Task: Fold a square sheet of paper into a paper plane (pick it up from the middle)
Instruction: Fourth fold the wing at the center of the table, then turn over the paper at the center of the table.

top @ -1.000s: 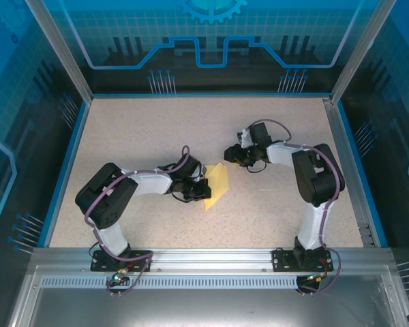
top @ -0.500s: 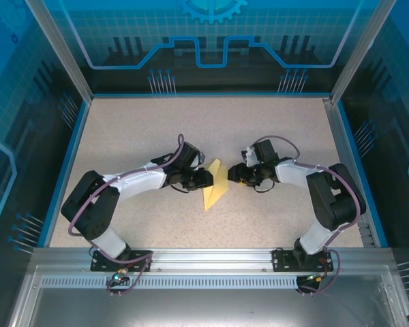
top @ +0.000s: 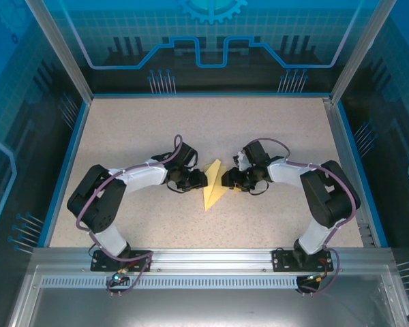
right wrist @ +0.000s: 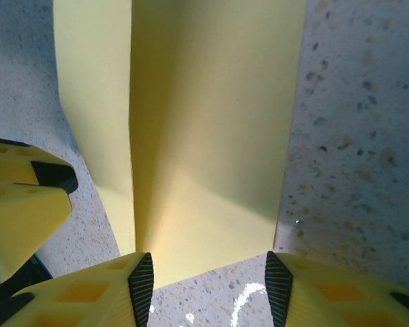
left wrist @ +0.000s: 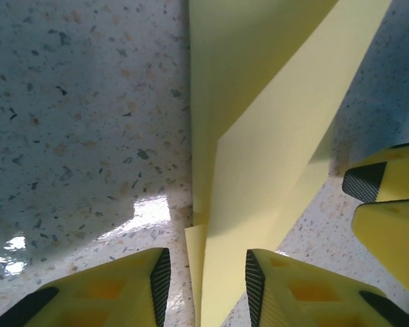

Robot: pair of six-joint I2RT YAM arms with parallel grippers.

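Part-folded paper plane, lying on the speckled surface between two facing claws.
Left claw: jaws partway apart, a raised fold of the plane standing between them. Right claw: jaws apart, straddling the plane's opposite edge; whether its fingers touch the paper is unclear.

Matt paper plane — glossy (speckled) table
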